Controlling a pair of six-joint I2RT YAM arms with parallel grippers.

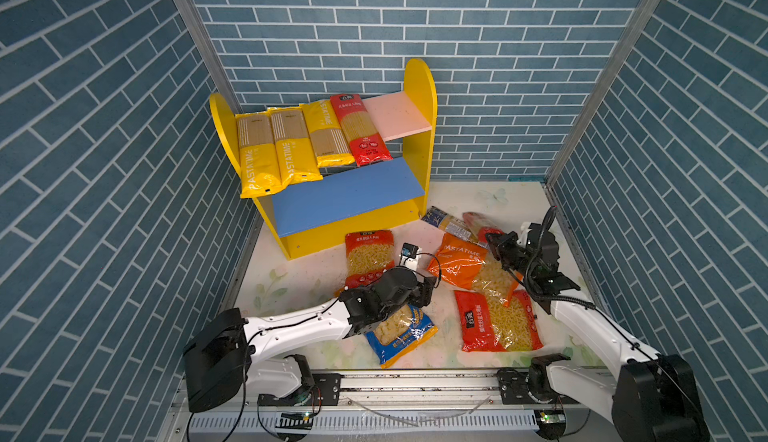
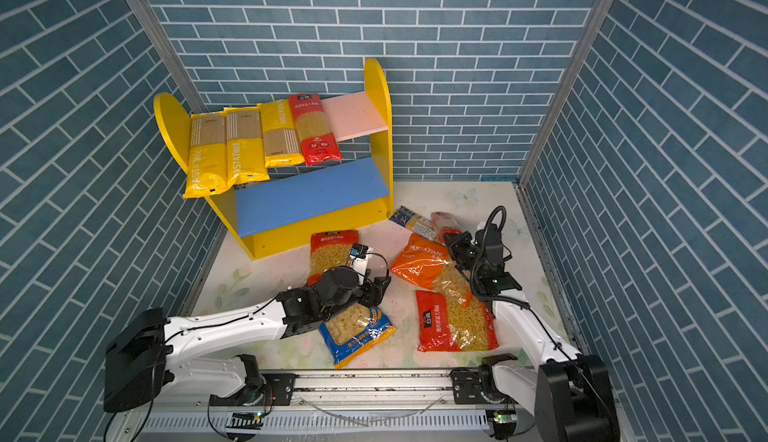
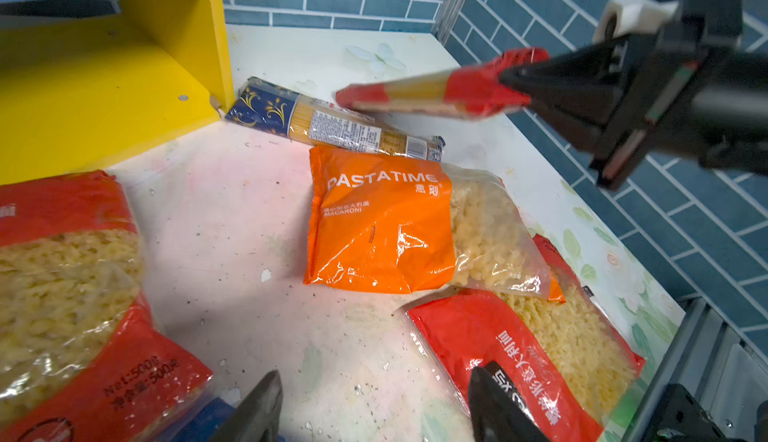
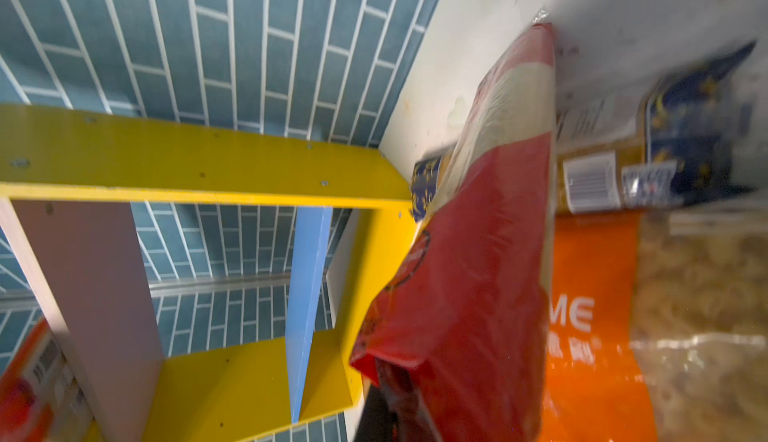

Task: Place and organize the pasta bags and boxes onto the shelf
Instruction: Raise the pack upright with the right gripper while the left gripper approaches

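At the far right of the desk (image 1: 291, 286), near the shelf (image 1: 419, 87): right jaws clenched on one end of the red spaghetti pack (image 3: 436, 91), which is held off the desk above the dark-blue pack (image 3: 332, 124). Left jaws released, empty, over the blue bag (image 1: 401, 332). An end grip will likely let the pack droop, so level it before swinging. Aim for the bare pink board (image 1: 395, 114), right of the four shelved packs (image 1: 291, 141), clearing the side panel.

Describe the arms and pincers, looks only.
Both arms match: smooth white link shells on left arm and right arm, bulky black joint housings, thin black cables looped outside. The left pincer and right pincer are black with tapered, pointed fingers. A small white camera module sits at the left wrist. No legible markings.
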